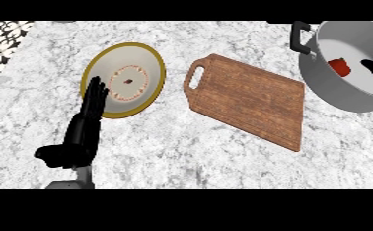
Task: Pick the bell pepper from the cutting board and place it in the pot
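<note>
- The bell pepper (339, 66) is small, red and glossy, a dark spot on its top; it lies inside the pot (324, 84), on the pale bottom near the middle
- The pot is grey metal with a black handle (299, 37), at the counter's right edge, partly cut off by the view
- The cutting board (251, 101) is brown wood with a grip slot, lying bare just left of the pot
- The left hand (86, 121) rests open at lower left, fingers straight, tips over the rim of a gold-edged plate (146, 57)
- The right hand shows only as a dark bit at the right edge, over the pot's inside
</note>
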### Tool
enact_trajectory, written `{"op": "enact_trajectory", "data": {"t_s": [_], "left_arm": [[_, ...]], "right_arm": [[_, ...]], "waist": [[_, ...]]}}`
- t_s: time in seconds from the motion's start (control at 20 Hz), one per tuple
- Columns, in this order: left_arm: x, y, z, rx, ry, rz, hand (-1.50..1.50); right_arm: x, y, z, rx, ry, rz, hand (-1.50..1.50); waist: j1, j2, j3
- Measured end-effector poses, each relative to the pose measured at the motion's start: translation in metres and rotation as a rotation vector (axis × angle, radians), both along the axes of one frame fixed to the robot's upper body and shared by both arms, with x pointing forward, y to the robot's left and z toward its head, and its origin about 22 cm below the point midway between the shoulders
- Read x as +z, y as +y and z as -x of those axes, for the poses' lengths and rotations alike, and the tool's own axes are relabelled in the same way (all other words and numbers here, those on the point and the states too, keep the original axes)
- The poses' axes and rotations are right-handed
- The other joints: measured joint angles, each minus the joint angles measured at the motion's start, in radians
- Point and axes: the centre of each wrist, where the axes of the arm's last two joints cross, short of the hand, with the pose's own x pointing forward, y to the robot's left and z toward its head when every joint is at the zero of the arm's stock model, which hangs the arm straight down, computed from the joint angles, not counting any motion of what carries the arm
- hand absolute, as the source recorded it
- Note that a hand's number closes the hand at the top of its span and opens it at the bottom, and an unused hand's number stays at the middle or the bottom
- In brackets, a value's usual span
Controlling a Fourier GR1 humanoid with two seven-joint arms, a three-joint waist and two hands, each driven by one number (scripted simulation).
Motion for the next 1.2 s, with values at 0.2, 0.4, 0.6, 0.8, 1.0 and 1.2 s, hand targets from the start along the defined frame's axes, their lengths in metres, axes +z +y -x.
{"op": "enact_trajectory", "data": {"t_s": [0.2, 0.4, 0.6, 0.8, 1.0, 1.2], "left_arm": [[0.0, -0.001, 0.003, 0.003, 0.004, 0.004, 0.0], [0.001, 0.0, 0.003, 0.002, 0.003, 0.003, 0.0], [0.007, 0.001, -0.002, 0.003, 0.004, 0.005, 0.0], [0.006, 0.004, -0.002, 0.01, 0.006, 0.004, 0.0], [0.005, -0.001, -0.002, 0.012, 0.006, 0.004, 0.0], [0.005, 0.006, 0.003, 0.008, 0.01, -0.001, 0.0]], "right_arm": [[-0.005, -0.022, 0.021, -0.02, -0.06, 0.007, -1.5], [-0.012, -0.047, 0.049, -0.021, -0.106, 0.023, -1.5], [-0.015, -0.063, 0.067, -0.019, -0.12, 0.031, -1.5], [-0.021, -0.081, 0.095, -0.033, -0.133, 0.038, -1.5], [-0.019, -0.094, 0.111, -0.075, -0.164, 0.034, -1.5], [-0.025, -0.103, 0.13, -0.132, -0.203, 0.038, -1.5]], "waist": [[-0.002, -0.002, -0.001], [-0.004, -0.002, -0.001], [-0.005, -0.003, -0.002], [-0.007, -0.004, -0.002], [-0.008, -0.005, -0.002], [-0.008, -0.005, -0.002]]}}
